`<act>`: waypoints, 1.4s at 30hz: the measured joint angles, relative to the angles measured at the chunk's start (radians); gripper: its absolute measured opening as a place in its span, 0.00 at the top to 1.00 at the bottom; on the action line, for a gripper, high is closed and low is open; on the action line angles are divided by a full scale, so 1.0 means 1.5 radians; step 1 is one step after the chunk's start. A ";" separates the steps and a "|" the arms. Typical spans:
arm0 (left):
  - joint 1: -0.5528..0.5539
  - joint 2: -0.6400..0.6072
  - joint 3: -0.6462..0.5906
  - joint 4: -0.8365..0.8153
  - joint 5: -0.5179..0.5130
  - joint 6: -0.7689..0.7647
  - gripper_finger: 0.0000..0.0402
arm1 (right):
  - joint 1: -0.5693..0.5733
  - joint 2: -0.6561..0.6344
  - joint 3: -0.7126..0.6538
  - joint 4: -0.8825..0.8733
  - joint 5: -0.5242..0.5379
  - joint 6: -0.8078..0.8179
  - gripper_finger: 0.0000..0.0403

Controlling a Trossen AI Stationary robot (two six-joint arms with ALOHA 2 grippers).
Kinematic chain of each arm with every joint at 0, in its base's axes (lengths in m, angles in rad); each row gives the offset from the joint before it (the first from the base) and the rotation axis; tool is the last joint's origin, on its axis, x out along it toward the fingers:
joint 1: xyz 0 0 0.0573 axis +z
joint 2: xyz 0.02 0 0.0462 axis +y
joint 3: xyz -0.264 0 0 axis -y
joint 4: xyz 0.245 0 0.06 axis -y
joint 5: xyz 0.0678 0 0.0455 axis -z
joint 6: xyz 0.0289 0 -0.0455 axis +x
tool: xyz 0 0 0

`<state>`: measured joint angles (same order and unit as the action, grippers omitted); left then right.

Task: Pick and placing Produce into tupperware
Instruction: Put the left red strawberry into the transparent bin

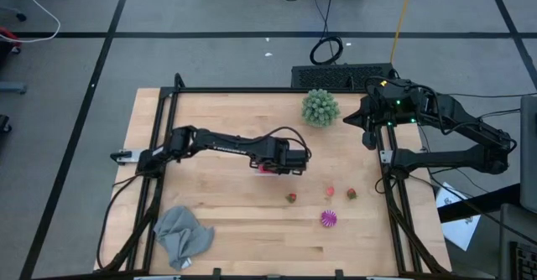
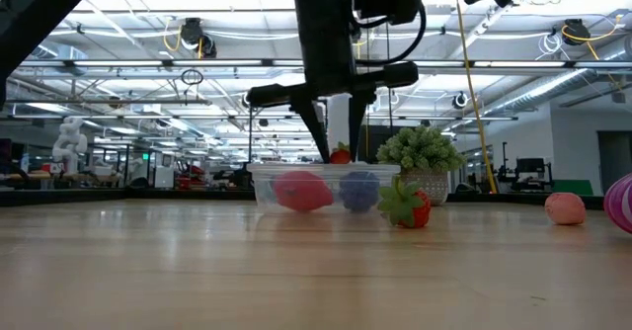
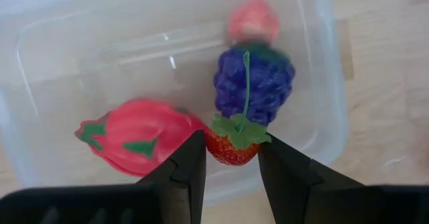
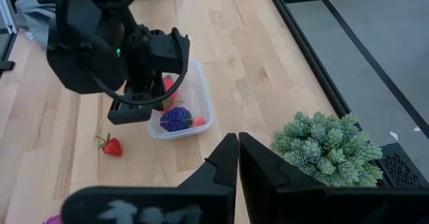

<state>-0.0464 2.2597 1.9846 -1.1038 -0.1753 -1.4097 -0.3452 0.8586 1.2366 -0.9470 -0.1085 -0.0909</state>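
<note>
The table (image 1: 226, 204) is a light wooden top. The clear tupperware (image 3: 322, 63) sits near its middle, below the left gripper (image 3: 231, 167). Inside lie a red-pink dragon fruit (image 3: 137, 135) with green scales, a dark purple grape bunch (image 3: 258, 83) and a small pink fruit (image 3: 253, 21) at the wall beyond the grapes. The dragon fruit's long axis runs along the container's long side; the held strawberry's thin green stem reaches over the grapes.

The left gripper's fingers are clamped on a red strawberry (image 3: 231, 149), green leaf cap facing the grapes, held over the container.

Toward the right part of the near edge, four pieces lie loose: a striped magenta piece (image 1: 328, 220), a pink piece (image 1: 331, 193), a strawberry (image 1: 291, 198) and another red piece (image 1: 351, 194).

The right gripper (image 4: 238, 147) hangs with fingers together near the far right corner, beside the green spiky ball (image 1: 320, 106). A grey cloth (image 1: 182, 235) lies at the near left corner. No legible writing shows.
</note>
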 joint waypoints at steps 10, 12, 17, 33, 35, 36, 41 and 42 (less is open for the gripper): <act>0.001 0.017 -0.001 0.000 0.001 -0.002 0.71 | 0.000 0.000 0.000 0.000 0.000 0.000 0.99; 0.002 0.020 0.000 0.003 0.000 -0.002 0.71 | 0.000 0.000 0.000 0.000 0.000 0.000 0.99; 0.002 0.021 0.000 -0.001 -0.001 -0.003 0.71 | 0.000 0.000 0.000 0.000 0.000 0.000 0.99; 0.001 0.021 -0.026 0.001 -0.006 -0.027 0.62 | 0.000 0.000 0.000 0.000 0.000 0.000 0.99; 0.002 0.021 -0.029 0.000 -0.006 -0.030 0.59 | 0.000 0.000 0.000 0.000 0.000 0.000 0.99; 0.002 0.021 -0.030 -0.001 -0.006 -0.032 0.57 | 0.000 0.000 0.000 0.000 0.000 0.000 0.99; 0.002 0.021 -0.030 0.000 -0.006 -0.032 0.54 | 0.000 0.000 0.000 0.000 0.000 0.000 0.99; 0.002 0.021 -0.030 0.000 -0.006 -0.032 0.54 | 0.000 0.000 0.000 0.000 0.000 0.000 0.99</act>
<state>-0.0441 2.2906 1.9404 -1.1038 -0.1837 -1.4582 -0.3454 0.8589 1.2366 -0.9474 -0.1089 -0.0906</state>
